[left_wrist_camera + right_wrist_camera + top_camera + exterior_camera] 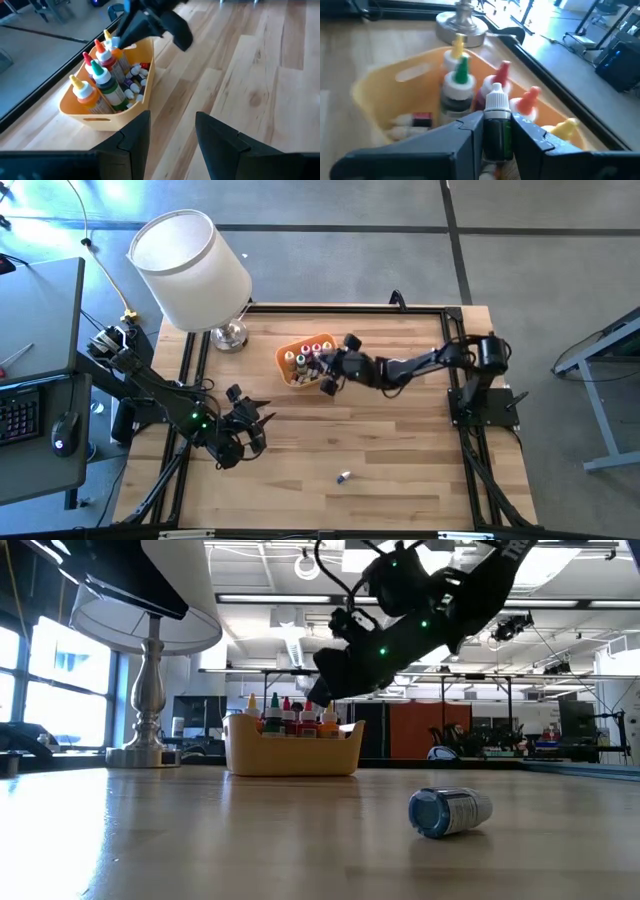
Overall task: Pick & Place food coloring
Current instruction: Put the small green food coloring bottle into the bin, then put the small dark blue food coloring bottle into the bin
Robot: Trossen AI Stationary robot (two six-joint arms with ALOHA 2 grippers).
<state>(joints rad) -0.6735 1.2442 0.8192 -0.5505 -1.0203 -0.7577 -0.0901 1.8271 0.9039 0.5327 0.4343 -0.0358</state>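
Nothing readable tbh. The small clear vial with a white cap (450, 812) lying on its side on the wooden desk (200, 840) has a white label, but the print is too tiny. Same w/ the dropper bottles' (105, 82) labels.

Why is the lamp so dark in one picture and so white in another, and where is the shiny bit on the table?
In the low view the lamp stands against bright windows, so it shows dark, and window light makes a pale sheen on the table at the picture's left. In the high view light falls from above, so the shade looks white. In the right wrist view the right gripper holds a bottle, and the bottles behind it are blurry.
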